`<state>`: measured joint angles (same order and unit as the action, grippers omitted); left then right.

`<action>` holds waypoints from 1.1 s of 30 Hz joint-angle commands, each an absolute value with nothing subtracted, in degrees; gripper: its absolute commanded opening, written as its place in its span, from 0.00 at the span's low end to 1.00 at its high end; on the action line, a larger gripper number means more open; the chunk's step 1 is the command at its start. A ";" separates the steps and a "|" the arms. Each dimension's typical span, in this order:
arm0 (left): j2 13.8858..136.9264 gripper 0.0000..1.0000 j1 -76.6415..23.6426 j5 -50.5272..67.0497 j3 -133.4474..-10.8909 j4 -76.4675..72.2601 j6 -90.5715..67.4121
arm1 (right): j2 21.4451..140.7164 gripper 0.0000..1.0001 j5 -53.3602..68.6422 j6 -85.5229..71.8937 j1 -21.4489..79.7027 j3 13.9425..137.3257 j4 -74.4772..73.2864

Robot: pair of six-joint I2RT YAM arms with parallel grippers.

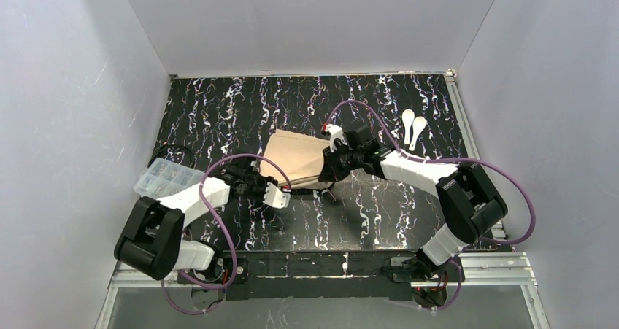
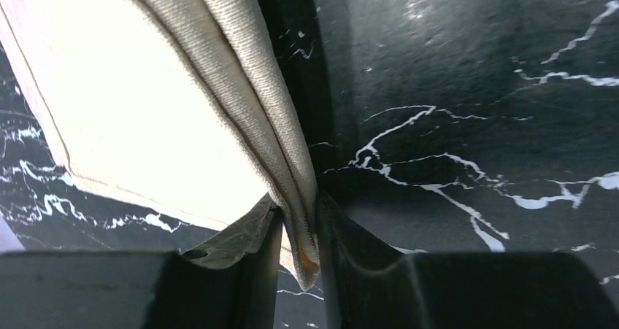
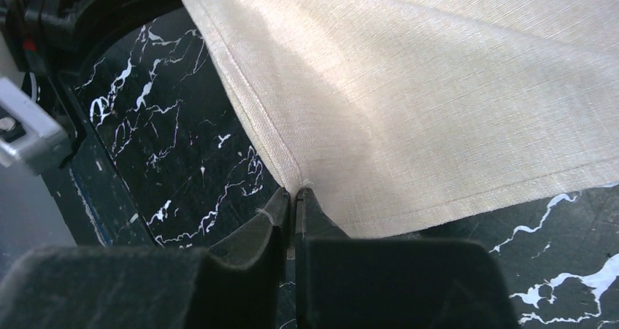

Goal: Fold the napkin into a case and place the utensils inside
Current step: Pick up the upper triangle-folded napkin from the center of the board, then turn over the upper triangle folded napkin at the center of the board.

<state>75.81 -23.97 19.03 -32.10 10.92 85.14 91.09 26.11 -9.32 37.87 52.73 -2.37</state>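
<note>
The left claw is clenched on the napkin. Its two fingers pinch a folded edge where at least two layers of cloth lie stacked. The right claw is likewise clamped on the same cloth, nipping the hemmed edge at a corner, and the fabric spreads away from it, raised off the counter.

From above, the two claws hold the near side of the napkin, left and right. The cloth sits about mid-counter as a broad tan sheet, tilted up towards the near side.

The utensils lie side by side on the far right, well apart from the cloth. A clear compartment box rests at the left edge.

As I judge it, the folding is partway done. The cloth is doubled but not yet a long narrow case, and both spoons are yet to be picked up and slipped inside.
</note>
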 commanded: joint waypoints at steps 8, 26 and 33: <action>70.97 0.00 -23.99 18.37 -37.68 20.39 77.15 | 86.00 0.01 29.08 -9.73 37.55 54.78 -3.57; 60.77 0.00 -26.18 37.62 -76.59 92.04 66.59 | 57.98 0.01 34.34 -24.76 47.49 57.66 -24.59; 64.20 0.00 -26.19 37.84 -76.99 87.39 60.64 | 59.26 0.01 32.53 -23.98 47.27 55.80 -24.41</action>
